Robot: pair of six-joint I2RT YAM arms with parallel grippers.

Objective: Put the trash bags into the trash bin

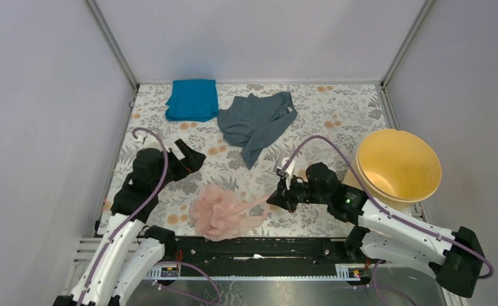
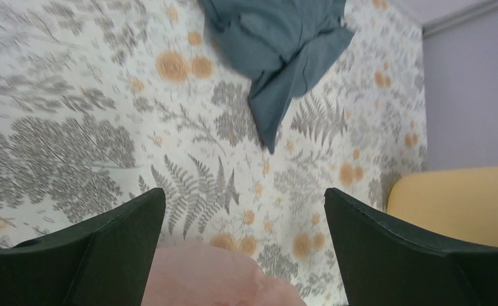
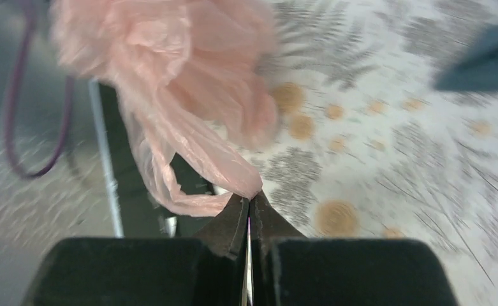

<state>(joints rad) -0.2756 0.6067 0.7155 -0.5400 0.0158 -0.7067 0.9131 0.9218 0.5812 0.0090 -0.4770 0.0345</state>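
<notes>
The pale-pink trash bag [image 1: 224, 213] lies bunched near the table's front edge, one corner stretched rightward. My right gripper [image 1: 275, 199] is shut on that corner; in the right wrist view the film [image 3: 182, 95] pinches into the closed tips [image 3: 249, 199]. The yellow-orange trash bin [image 1: 399, 166] stands at the right, behind the right arm, its rim showing in the left wrist view [image 2: 456, 201]. My left gripper [image 1: 192, 159] hangs open over the cloth, left of and behind the bag, nothing between its fingers [image 2: 373, 242]; the bag [image 2: 214, 277] shows below them.
A grey-blue garment [image 1: 256, 121] lies crumpled at the back centre and shows in the left wrist view [image 2: 278, 44]. A folded bright blue cloth [image 1: 193, 99] sits to its left. Grey walls close in the floral table on three sides; a black rail [image 1: 259, 245] runs along the front.
</notes>
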